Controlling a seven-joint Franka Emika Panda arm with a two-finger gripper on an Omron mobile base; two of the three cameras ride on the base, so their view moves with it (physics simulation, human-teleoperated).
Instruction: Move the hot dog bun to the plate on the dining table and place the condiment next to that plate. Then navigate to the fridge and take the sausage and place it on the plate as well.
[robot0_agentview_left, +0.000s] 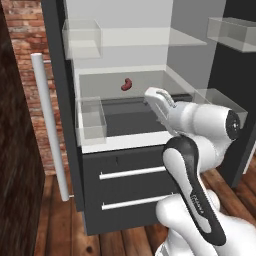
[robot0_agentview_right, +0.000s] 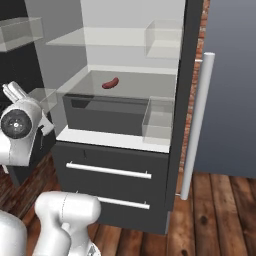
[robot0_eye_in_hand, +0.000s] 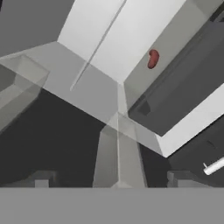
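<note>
The fridge (robot0_agentview_left: 125, 200) stands open in front of me, dark grey with two lower drawers. A small red-brown sausage (robot0_agentview_left: 126, 84) lies alone on the pale middle shelf, toward the back; I also see the sausage (robot0_agentview_right: 110, 82) from the right and the sausage (robot0_eye_in_hand: 152, 58) at upper right in the hand view. My gripper (robot0_agentview_left: 156, 96) hovers at the shelf's front right, short of the sausage and apart from it. Its fingertips (robot0_eye_in_hand: 41, 178) stand wide apart, so the gripper (robot0_eye_in_hand: 113, 179) is open and holds nothing. The bun, plate, condiment and dining table are out of view.
Clear bins (robot0_agentview_left: 91, 120) sit at the shelf fronts and on the doors. A dark crisper drawer (robot0_agentview_right: 107, 115) lies under the sausage shelf. Long pale bar handles (robot0_agentview_left: 50, 125) flank the opening. Brick wall (robot0_agentview_left: 30, 35) on the left, wooden floor (robot0_agentview_right: 220, 215) below.
</note>
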